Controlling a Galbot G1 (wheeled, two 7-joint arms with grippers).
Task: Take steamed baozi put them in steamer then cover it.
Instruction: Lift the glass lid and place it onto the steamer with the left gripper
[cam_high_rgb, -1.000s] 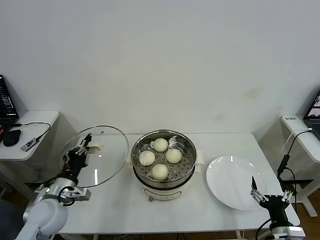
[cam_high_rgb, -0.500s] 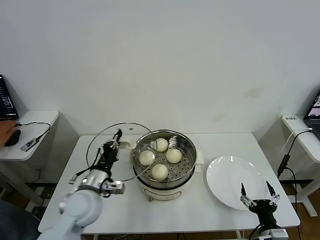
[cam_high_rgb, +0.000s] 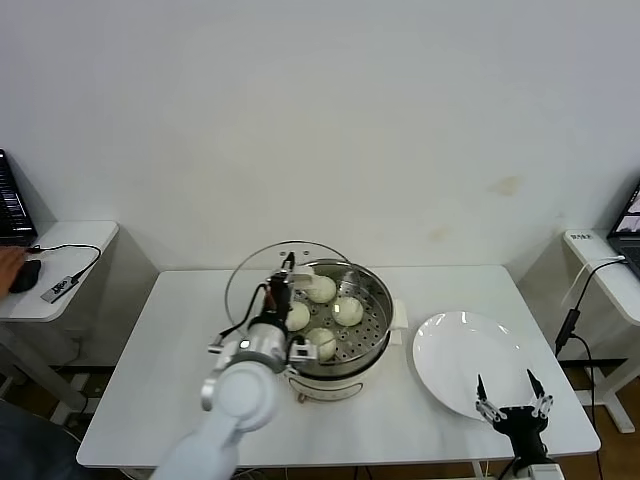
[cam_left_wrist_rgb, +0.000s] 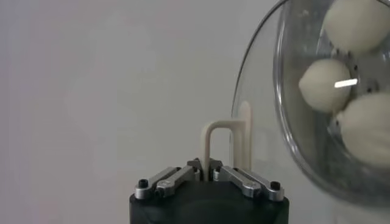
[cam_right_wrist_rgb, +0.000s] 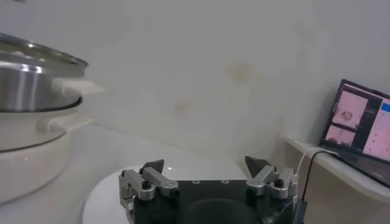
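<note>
Head view: my left gripper (cam_high_rgb: 284, 283) is clamped on the cover (cam_high_rgb: 262, 290) handle, tilted, overlapping the steamer (cam_high_rgb: 372, 330) rim. The rim may catch and push the baozi (cam_high_rgb: 347, 311).

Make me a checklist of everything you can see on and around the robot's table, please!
Surface: white table, mostly bare.
Job's things: four baozi lie in the steamer; the cover is held tilted, partly over the steamer's left side, not seated.
Clutter: white plate, nothing on it.
Grippers: left gripper shut on the cover's handle; right gripper open near the table's front edge by the plate.
Cables: one on the left side table, one at right.
Surroundings: plain wall, laptop screen.
</note>
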